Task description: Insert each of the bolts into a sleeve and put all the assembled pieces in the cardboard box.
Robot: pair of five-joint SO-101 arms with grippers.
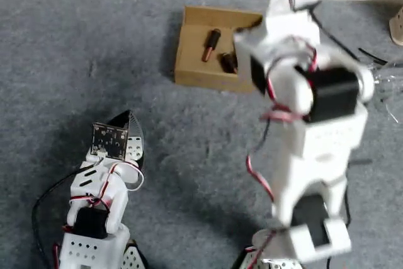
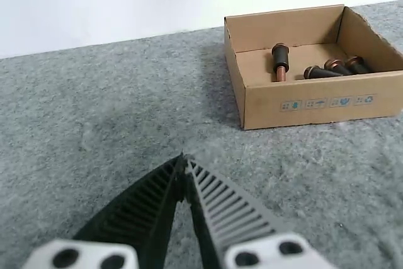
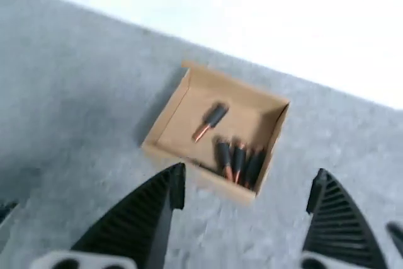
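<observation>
Lying ahead of both grippers on the grey mat, the box is holding four assembled pieces. Three pieces are lying side by side against the box wall nearest the grippers, copper ends pointing toward the right gripper. The fourth piece is lying alone, farther into the box and apart from the three. The right gripper is hanging above the box with its fingers spread wide and gripping nothing. The left gripper is sitting low over the mat, well apart from the box, with its fingers pressed together at the tips and nothing between them.
</observation>
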